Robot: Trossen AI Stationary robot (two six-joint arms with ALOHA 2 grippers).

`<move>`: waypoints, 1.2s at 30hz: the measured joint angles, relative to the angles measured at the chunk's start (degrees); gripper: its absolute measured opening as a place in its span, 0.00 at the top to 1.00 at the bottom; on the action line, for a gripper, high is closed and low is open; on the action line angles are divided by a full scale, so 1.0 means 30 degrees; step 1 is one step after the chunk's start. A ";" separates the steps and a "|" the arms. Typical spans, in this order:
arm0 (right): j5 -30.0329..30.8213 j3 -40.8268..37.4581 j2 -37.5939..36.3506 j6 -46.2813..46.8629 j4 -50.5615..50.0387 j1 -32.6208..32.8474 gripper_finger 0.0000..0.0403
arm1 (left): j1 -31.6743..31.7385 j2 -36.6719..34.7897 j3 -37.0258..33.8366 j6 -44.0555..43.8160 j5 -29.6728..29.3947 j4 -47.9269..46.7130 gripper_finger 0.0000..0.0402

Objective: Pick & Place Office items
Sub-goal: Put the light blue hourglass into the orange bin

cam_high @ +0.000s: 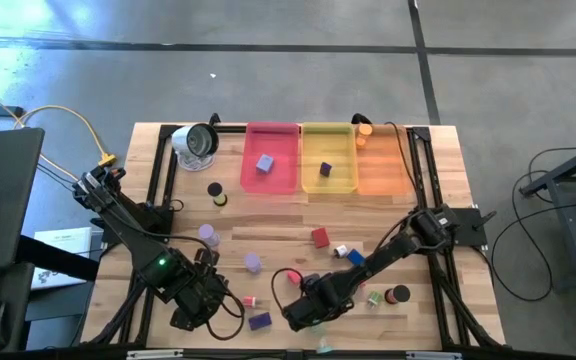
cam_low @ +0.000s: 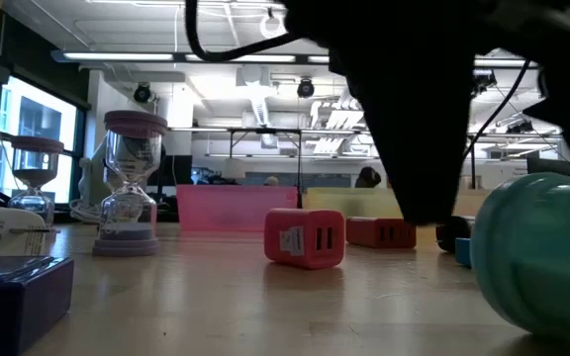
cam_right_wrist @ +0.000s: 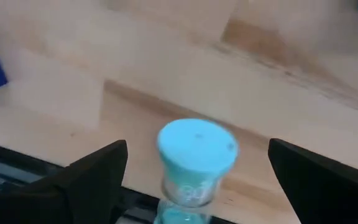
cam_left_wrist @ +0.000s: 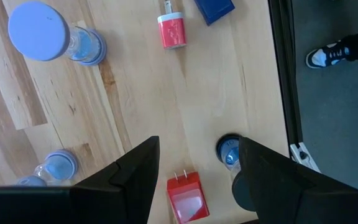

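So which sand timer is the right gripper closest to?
The teal timer, lying on its side at the table's near edge between the right gripper's open fingers. The lavender timers stand farther off, toward the left arm.

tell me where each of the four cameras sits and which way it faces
High: above the table, looking straight down; both arms show.
Low: at table-top height, looking level at a red charger; a dark arm crosses above.
Left wrist: looks down past its open fingers at a red charger.
Right wrist: looks past open fingers at a teal sand timer.
Shared: the low view also shows that teal sand timer.
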 joint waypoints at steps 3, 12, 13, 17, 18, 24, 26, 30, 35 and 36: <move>-0.0015 0.0022 -0.0007 -0.0045 -0.0062 -0.0036 0.06 | 0.0000 0.0000 0.0000 0.0007 0.0005 -0.0010 0.47; -0.0554 0.0014 -0.0007 -0.0052 -0.0155 0.0015 0.06 | -0.0007 0.0000 0.0000 0.0007 -0.0002 -0.0294 0.47; -0.0654 0.0014 -0.0007 -0.0056 -0.0148 0.0015 0.06 | -0.0007 0.0000 0.0000 0.0007 -0.0023 -0.0285 0.47; -0.0969 0.0034 0.0271 -0.0056 0.0328 0.0013 0.06 | -0.0007 0.0000 0.0000 0.0007 -0.0307 -0.0288 0.47; -0.1213 0.0013 0.0348 -0.0095 0.0362 0.0016 0.06 | 0.0000 0.0000 0.0000 0.0007 -0.0359 -0.0304 0.47; -0.2184 0.0028 0.1230 -0.0225 0.1232 0.0109 0.06 | -0.0007 0.0000 0.0000 0.0008 -0.0425 -0.0454 0.47; -0.2242 0.0058 0.1278 -0.0252 0.1251 0.0106 0.09 | -0.0007 0.0007 0.0000 0.0008 -0.0428 -0.0467 0.47; -0.2438 0.0065 0.1464 -0.0241 0.1002 0.0037 0.18 | -0.0007 0.0000 0.0000 0.0031 -0.0432 -0.0510 0.47; -0.2357 0.0055 0.1497 -0.0282 0.0570 -0.0101 0.37 | -0.0007 0.0000 0.0007 0.0087 -0.0512 -0.0513 0.47; -0.2348 0.0051 0.1511 -0.0411 0.0527 -0.0120 0.41 | -0.0007 0.0000 0.0007 0.0091 -0.0527 -0.0523 0.47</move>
